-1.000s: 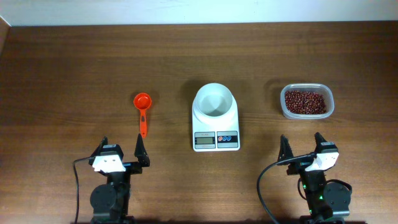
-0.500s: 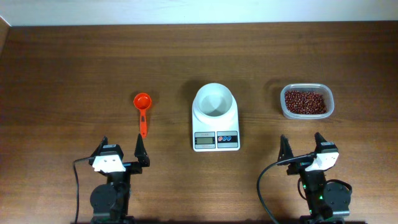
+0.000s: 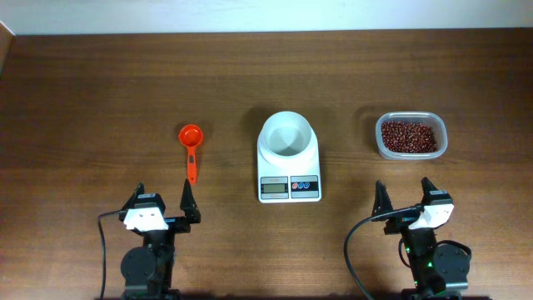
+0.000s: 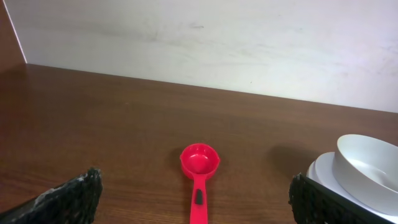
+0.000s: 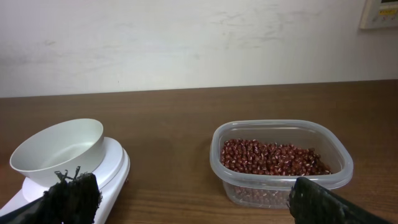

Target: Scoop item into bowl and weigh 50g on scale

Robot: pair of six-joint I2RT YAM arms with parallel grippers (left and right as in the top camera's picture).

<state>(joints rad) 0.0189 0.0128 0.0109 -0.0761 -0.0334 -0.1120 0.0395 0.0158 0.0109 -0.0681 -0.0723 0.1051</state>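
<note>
The white bowl (image 3: 288, 135) stands empty on the white scale (image 3: 289, 175) at the table's middle; both also show in the right wrist view, bowl (image 5: 59, 151) on scale (image 5: 112, 168). The reddish-brown beans (image 3: 408, 136) fill a clear plastic tub (image 3: 410, 154) at the right, seen close in the right wrist view (image 5: 270, 157). A red scoop (image 3: 191, 148) lies left of the scale, handle toward me, and shows in the left wrist view (image 4: 199, 171). My left gripper (image 3: 161, 208) is open and empty just in front of the scoop's handle. My right gripper (image 3: 403, 198) is open and empty, near the tub.
A pale wall runs along the table's far edge (image 4: 199, 81). A black cable (image 3: 358, 250) loops beside the right arm base, and another (image 3: 102, 250) by the left arm base.
</note>
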